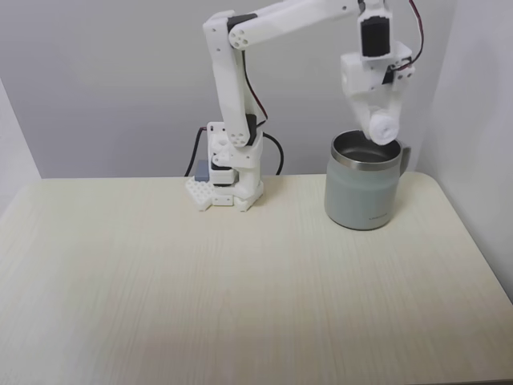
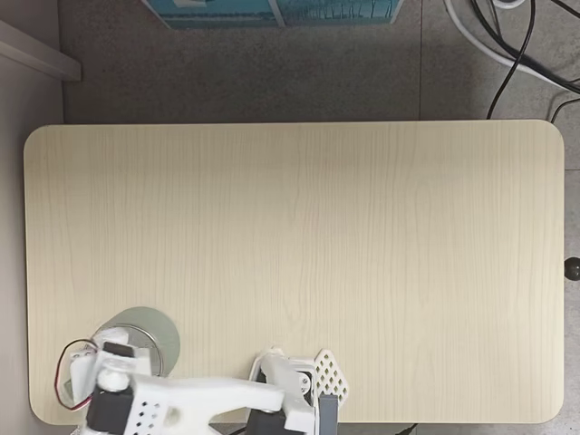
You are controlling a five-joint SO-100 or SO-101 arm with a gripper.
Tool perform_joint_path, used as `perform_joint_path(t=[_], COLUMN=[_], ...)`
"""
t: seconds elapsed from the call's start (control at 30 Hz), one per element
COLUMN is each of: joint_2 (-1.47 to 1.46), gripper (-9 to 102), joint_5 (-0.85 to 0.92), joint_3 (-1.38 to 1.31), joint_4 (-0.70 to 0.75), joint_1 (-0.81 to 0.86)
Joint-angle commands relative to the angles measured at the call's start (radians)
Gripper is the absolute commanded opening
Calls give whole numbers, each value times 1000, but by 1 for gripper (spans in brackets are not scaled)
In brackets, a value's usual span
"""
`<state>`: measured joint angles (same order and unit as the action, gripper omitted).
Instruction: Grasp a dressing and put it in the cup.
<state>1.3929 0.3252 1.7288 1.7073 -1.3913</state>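
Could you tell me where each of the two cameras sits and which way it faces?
A fixed view: in front of the table, raised and tilted down, facing the wall; shows the whole arm, base to gripper holding the dressing above the cup.
Another fixed view: overhead, looking straight down at the table; arm at bottom edge, over the cup.
Shared: table, cup, arm.

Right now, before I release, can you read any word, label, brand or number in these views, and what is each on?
No text is legible.
Pale grey-green insulated mug: a small line of dark lettering low on its side, too small and blurred to read.
Blue box on the floor: nothing readable shows.
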Motion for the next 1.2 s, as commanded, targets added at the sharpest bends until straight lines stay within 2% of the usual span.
perform_joint_path(t=[0.0, 0.13, 0.2, 0.87, 1.17], joint_2=[-2, -31, -41, -153, -107], gripper=[2, 14, 16, 16, 16], joint_5=[-3, -2, -2, -32, -18], joint_3=[5, -15, -26, -51, -52], joint_4=[-11, -8, -6, -8, -32], joint_1=[-12, -20, -25, -52, -21])
